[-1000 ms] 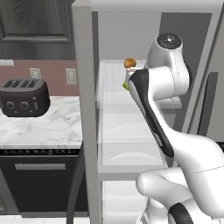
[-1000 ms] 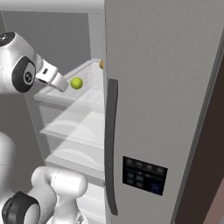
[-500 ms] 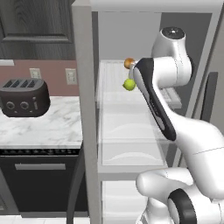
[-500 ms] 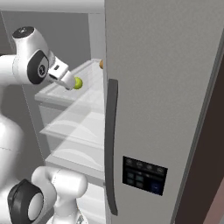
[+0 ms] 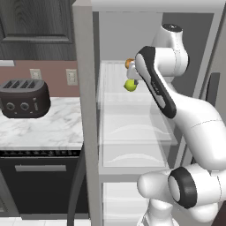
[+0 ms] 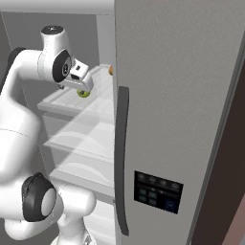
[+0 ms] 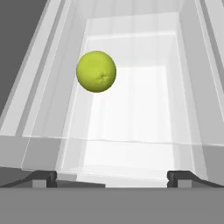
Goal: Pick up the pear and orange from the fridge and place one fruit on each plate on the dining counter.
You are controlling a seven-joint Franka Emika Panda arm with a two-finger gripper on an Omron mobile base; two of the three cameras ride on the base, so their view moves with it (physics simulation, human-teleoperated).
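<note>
The fridge stands open, with the pear resting on its upper glass shelf. The orange lies farther back on the same shelf, partly behind my arm, and peeks past the door edge in the right base view. My gripper is open and empty just above the shelf's front. The pear is ahead of it, left of centre and clear of both fingertips. Seen from the right base, the gripper hovers right by the pear. The plates and the dining counter are out of view.
A dark toaster sits on the marble worktop left of the fridge, above a dark appliance front. The grey fridge door with its long dark handle closes off the right side. More glass shelves lie below.
My arm has lifted and swung the hand further into the fridge, closing in on the pear. The pear and orange have stayed put, and the jaws have stayed open.
</note>
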